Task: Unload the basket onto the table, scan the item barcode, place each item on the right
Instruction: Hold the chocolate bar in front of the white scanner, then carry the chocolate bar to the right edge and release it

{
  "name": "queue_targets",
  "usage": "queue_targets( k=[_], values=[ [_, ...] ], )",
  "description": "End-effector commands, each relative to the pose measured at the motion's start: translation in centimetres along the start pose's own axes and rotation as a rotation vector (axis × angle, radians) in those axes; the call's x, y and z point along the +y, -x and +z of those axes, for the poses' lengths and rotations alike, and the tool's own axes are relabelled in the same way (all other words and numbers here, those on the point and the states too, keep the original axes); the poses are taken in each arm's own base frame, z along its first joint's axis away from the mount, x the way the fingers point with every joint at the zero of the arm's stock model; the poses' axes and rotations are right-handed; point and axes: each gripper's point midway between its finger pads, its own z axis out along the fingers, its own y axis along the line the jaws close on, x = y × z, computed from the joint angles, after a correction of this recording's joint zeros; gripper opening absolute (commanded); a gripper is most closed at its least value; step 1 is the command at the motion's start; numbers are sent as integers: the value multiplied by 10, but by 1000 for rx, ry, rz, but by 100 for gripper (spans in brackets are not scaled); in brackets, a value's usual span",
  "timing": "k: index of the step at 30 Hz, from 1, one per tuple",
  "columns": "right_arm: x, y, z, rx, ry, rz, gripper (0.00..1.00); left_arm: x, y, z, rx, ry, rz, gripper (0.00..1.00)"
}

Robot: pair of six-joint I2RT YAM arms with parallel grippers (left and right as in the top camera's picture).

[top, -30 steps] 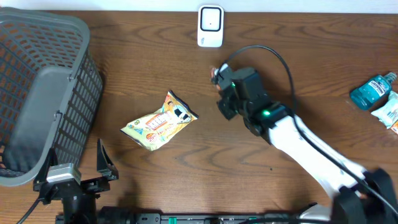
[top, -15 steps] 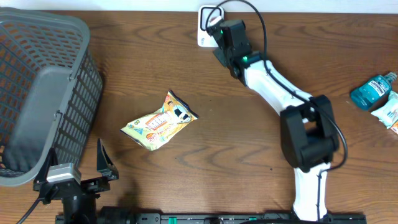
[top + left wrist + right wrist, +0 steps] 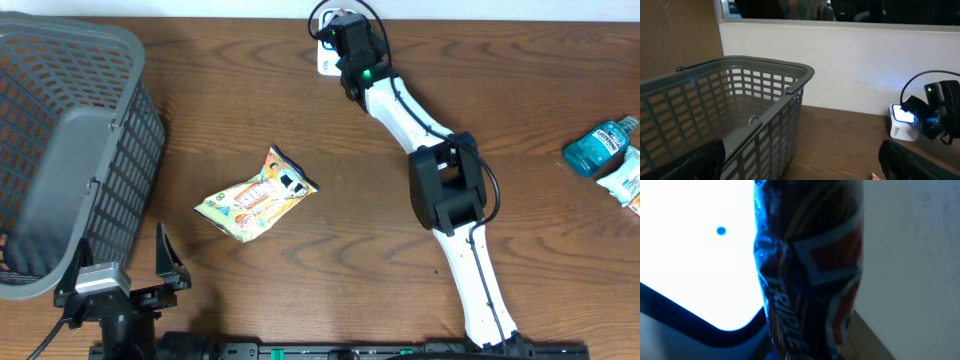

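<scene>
One second ago the right gripper (image 3: pixel 336 28) was mid-table; now, shut on a dark foil packet (image 3: pixel 810 280), it faces the glowing white scanner (image 3: pixel 901 127). Scanning seems underway.

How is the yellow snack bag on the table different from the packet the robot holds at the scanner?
The yellow snack bag lies flat on the table; the packet is held up at the glowing scanner. The bag is yellow; the packet looks dark red. Both are crinkly wrappers.
</scene>
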Motion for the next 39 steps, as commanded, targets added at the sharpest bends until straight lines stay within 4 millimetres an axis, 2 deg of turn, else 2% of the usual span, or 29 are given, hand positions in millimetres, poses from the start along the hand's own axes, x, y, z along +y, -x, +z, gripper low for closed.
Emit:
queue_targets(
  k=[1,4,9,11,12,14,17,19,21,23,25,31,33,34,35,38,39],
  values=[
    [-18,4,-2,15,-65,-11,1,1,0,-1,-6,2,-3,98],
    [-25,0,-5,51,-95,-8,1,1,0,-1,-6,2,-3,98],
    [-35,-41,-15,237,-106,-15,1,1,0,-1,-6,2,-3,98],
    [-44,-80,-16,364,-106,42,1,1,0,-1,-6,2,-3,98],
    [-48,-91,-17,399,-111,61,1,1,0,-1,-6,2,-3,98],
    [-56,-126,-17,497,-111,120,1,1,0,-1,-6,2,-3,98],
    [-73,-201,-20,692,-114,289,1,1,1,-1,-6,2,-3,98],
    [-86,-240,-22,780,-121,369,1,1,0,-1,-6,2,-3,98],
    [-108,-288,-26,881,-145,434,1,1,0,-1,-6,2,-2,98],
    [-122,-318,-29,942,-151,456,1,1,0,-1,-6,2,-2,98],
    [-140,-358,-35,1014,-163,494,1,1,0,-1,-5,2,-2,98],
    [-165,-434,-52,1142,-215,676,3,1,-2,0,1,2,-1,98],
    [-165,-446,-56,1162,-181,711,13,0,-3,0,4,2,0,98],
    [-165,-449,-59,1170,-171,721,25,0,-4,1,6,3,1,98],
    [-166,-450,-61,1170,-156,737,50,0,-4,1,7,3,1,98],
    [-172,-435,-64,1117,-113,797,99,0,-4,1,7,3,1,98],
    [-176,-424,-66,1082,-93,825,99,0,-4,1,7,3,1,98]
  ],
)
